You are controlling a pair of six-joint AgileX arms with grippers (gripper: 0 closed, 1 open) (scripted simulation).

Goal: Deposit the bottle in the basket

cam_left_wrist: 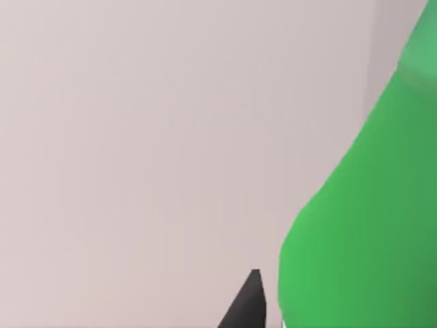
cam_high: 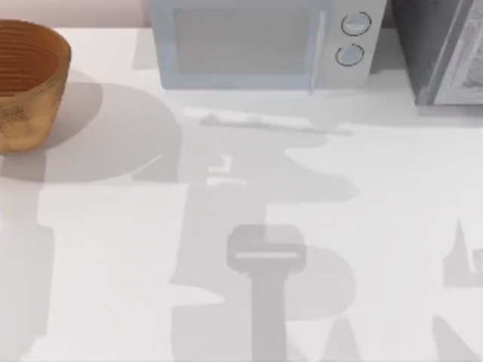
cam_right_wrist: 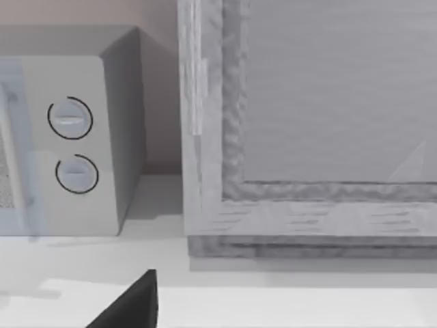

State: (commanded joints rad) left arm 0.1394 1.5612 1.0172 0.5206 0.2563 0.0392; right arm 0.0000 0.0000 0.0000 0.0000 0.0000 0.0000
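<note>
The bright green bottle (cam_left_wrist: 369, 219) looms close in the left wrist view, held up against a plain pinkish wall. My left gripper (cam_left_wrist: 276, 311) is shut on it; one dark fingertip (cam_left_wrist: 251, 301) shows right beside the bottle's body, and the other is hidden behind it. The round woven basket (cam_high: 23, 83), tan with a ribbed orange-brown inside, stands at the table's far left back corner in the top view. The dark tip of my right gripper (cam_right_wrist: 136, 304) shows low in the right wrist view, facing the back of the table.
A pale microwave (cam_high: 256, 45) with two round dials stands at the back centre. A grey cabinet-like box (cam_high: 445, 53) sits at the back right, next to the microwave (cam_right_wrist: 75, 137). Arm shadows fall across the white table (cam_high: 392, 226).
</note>
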